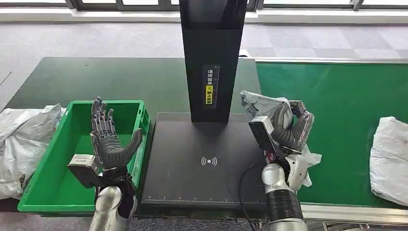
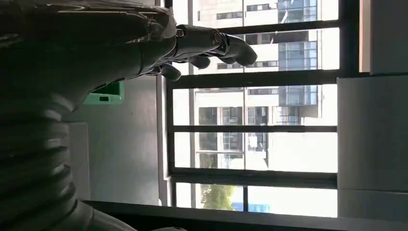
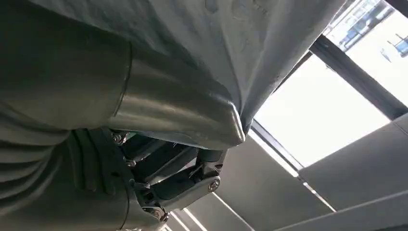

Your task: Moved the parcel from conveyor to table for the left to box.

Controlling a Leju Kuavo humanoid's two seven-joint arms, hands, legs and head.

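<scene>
Left hand point(image 1: 108, 139) above green bin point(image 1: 62, 163)

The parcel point(image 1: 269, 108) is pale grey-white, wrinkled plastic with faint dark print. The right hand point(image 1: 288, 130) holding it is dark grey with silver metal. The left hand point(image 1: 108, 137) is the same dark grey. The box point(image 1: 57, 159) is bright green. The conveyor point(image 1: 337, 106) belt is deep green. The tabletop point(image 1: 96, 79) is dark green. The scanner plate point(image 1: 202, 159) is matt black with a white wave mark, its post point(image 1: 211, 57) black with a yellow label.
</scene>
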